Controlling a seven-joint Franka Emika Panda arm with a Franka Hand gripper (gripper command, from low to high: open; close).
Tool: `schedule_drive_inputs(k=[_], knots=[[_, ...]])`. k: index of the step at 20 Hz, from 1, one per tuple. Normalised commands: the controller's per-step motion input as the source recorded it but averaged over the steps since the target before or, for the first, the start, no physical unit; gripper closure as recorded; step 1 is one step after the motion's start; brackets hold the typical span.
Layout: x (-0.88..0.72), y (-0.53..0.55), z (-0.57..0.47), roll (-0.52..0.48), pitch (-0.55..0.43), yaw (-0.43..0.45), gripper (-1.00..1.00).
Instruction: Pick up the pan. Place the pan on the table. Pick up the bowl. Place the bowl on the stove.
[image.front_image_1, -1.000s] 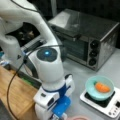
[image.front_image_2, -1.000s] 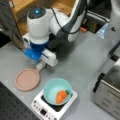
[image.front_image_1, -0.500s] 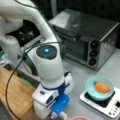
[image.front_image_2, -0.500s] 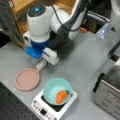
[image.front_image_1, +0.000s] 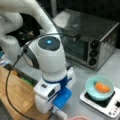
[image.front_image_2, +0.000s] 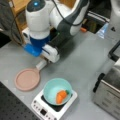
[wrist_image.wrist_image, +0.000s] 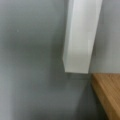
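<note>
The pink pan (image.front_image_2: 27, 79) lies flat on the grey table (image.front_image_2: 82, 62), its white stub handle (image.front_image_2: 41, 65) pointing at my gripper (image.front_image_2: 47, 57). The gripper hangs just above and behind the handle, and its fingers are hidden under the white and blue hand. In a front view only the pan's rim (image.front_image_1: 78, 117) shows at the bottom edge. The teal bowl (image.front_image_2: 58, 91) sits on the white stove (image.front_image_2: 53, 108) with an orange carrot (image.front_image_2: 61, 96) inside; both front views show this, bowl (image.front_image_1: 99, 87) on stove (image.front_image_1: 102, 103). The wrist view holds a white bar (wrist_image.wrist_image: 80, 37) over the table (wrist_image.wrist_image: 30, 62).
A silver-black toaster oven (image.front_image_1: 90, 37) stands behind the stove, at a front view's right (image.front_image_2: 110, 95). A light wooden block (image.front_image_1: 17, 97) lies beside the arm and fills the wrist view's lower right corner (wrist_image.wrist_image: 107, 92). A black cable (image.front_image_1: 8, 82) loops over the wood.
The arm's hand has risen a little from the pan's handle. Pan, bowl and stove have stayed where they were.
</note>
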Motion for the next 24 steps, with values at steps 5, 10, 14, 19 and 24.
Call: schedule_drive_inputs(k=[5, 10, 14, 19, 24], knots=[[0.26, 0.12, 0.29, -0.129, 0.262, -0.002, -1.00], [0.14, 0.20, 0.35, -0.103, 0.222, -0.056, -1.00], [0.00, 0.28, 0.30, -0.068, 0.165, -0.104, -1.00], [-0.17, 0.33, 0.22, -0.036, 0.099, -0.123, -1.00], [-0.38, 0.24, 0.10, 0.022, 0.009, -0.064, -1.00]])
